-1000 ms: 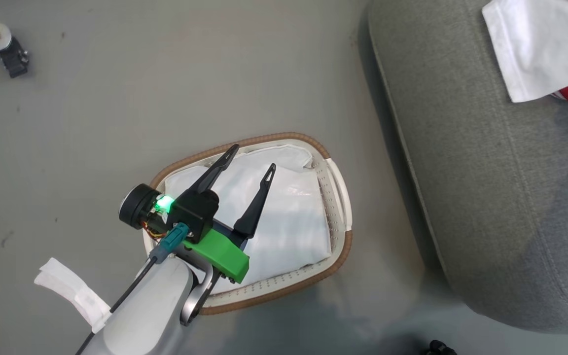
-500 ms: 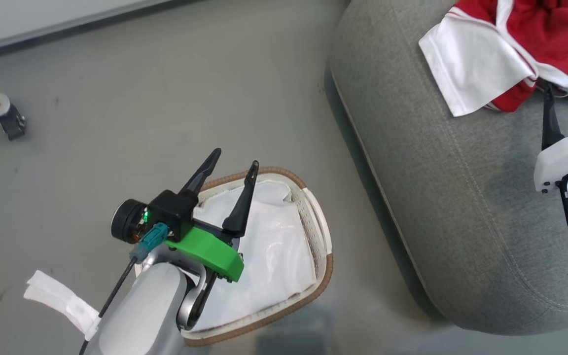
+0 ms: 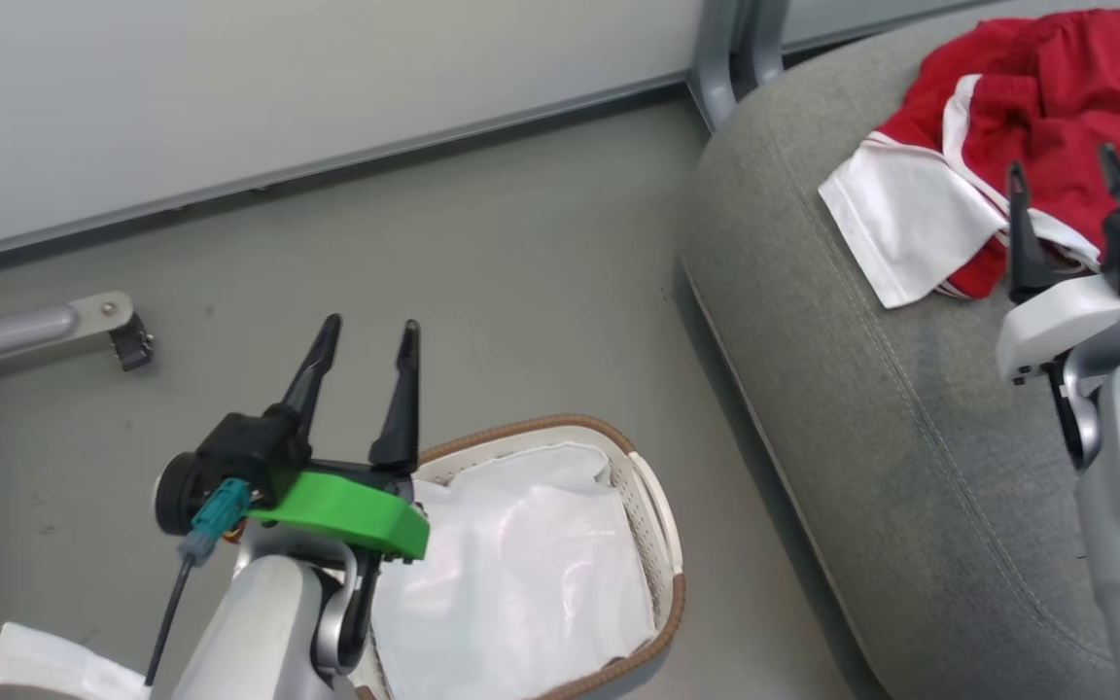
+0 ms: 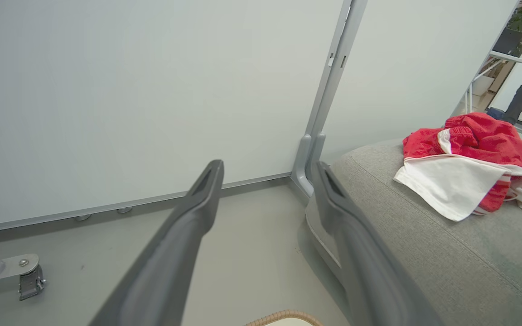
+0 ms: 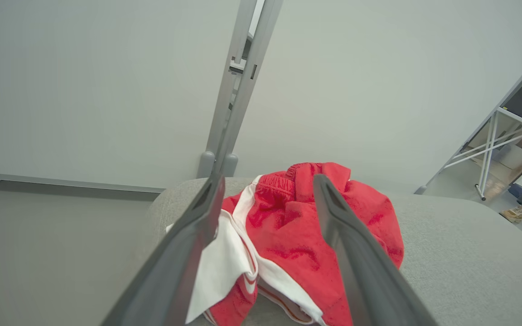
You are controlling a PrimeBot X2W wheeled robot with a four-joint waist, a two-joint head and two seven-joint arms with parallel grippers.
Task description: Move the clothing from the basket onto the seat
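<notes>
**A:** Where's the clothing (image 3: 1036, 107)?

**B:** Upper right of the head view. It's a crumpled red heap with a white panel spread to its left, lying on the seat (image 3: 871, 408). Nothing grips it.

**A:** And the basket (image 3: 652, 506)?

**B:** Bottom centre, on the floor. I see just the white liner (image 3: 521, 583) inside and no red. I'd judge the move done, unless something hides under the liner, which I can't tell.

**A:** The right gripper (image 3: 1061, 160)?

**B:** At the right edge, jaws spread wide and empty, fingers pointing up the frame at the heap. In its wrist view the red cloth shows between the fingers. They look clear of it, though I can't rule out a touch.

**A:** The left gripper (image 3: 370, 324)?

**B:** Lower left, over the basket's left end. It's also wide open and holds nothing, with its fingers aimed at the wall.
</notes>
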